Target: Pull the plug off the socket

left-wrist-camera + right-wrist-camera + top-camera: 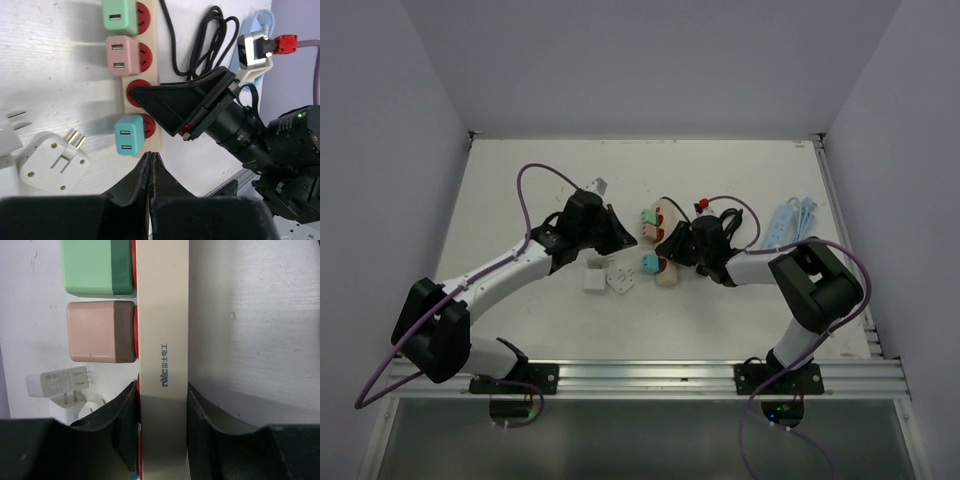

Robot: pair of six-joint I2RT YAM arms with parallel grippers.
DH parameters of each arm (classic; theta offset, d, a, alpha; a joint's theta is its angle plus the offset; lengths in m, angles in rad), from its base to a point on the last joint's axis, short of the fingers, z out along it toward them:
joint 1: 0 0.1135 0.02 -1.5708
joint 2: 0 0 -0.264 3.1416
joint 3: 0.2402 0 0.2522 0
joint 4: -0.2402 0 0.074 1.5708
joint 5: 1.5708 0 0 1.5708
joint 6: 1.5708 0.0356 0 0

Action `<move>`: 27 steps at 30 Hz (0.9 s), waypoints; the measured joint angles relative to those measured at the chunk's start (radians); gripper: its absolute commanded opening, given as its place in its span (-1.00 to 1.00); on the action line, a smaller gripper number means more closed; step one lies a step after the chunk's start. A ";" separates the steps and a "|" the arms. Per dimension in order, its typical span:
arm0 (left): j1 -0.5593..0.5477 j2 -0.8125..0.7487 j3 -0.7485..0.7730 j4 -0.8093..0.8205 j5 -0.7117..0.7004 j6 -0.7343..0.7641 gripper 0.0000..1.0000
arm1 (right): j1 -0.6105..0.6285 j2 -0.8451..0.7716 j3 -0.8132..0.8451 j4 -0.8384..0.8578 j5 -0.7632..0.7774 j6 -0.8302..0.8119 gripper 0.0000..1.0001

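The beige socket strip (pixel 162 335) lies at mid table, seen from above at the socket strip (pixel 665 245). Three plugs sit in its red sockets: a green plug (pixel 119 16), a pink plug (pixel 122 55) and a teal plug (pixel 129 135). One red socket (pixel 140 88) between the pink and teal plugs is bare. My right gripper (pixel 162 405) is shut on the strip's sides, one finger (pixel 180 102) on either side of it. My left gripper (pixel 150 156) is shut with nothing in it, its tips just short of the teal plug's end of the strip.
Three loose white plugs (pixel 595 277) (pixel 622 278) lie left of the strip, close under my left gripper (pixel 625 242). A coiled black cable (pixel 730 215) and a pale blue strip (pixel 790 222) lie to the right. Walls close in the table on three sides.
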 measured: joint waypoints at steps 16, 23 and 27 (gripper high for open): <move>-0.025 -0.104 -0.113 0.086 -0.004 0.029 0.99 | -0.048 -0.024 -0.067 0.084 -0.045 -0.029 -1.00; -0.024 -0.288 -0.113 0.014 -0.123 0.076 0.99 | -0.055 -0.037 -0.082 0.092 -0.058 -0.052 -1.00; -0.015 -0.356 -0.113 -0.027 -0.186 0.112 0.99 | -0.059 -0.046 -0.091 0.092 -0.069 -0.069 -1.00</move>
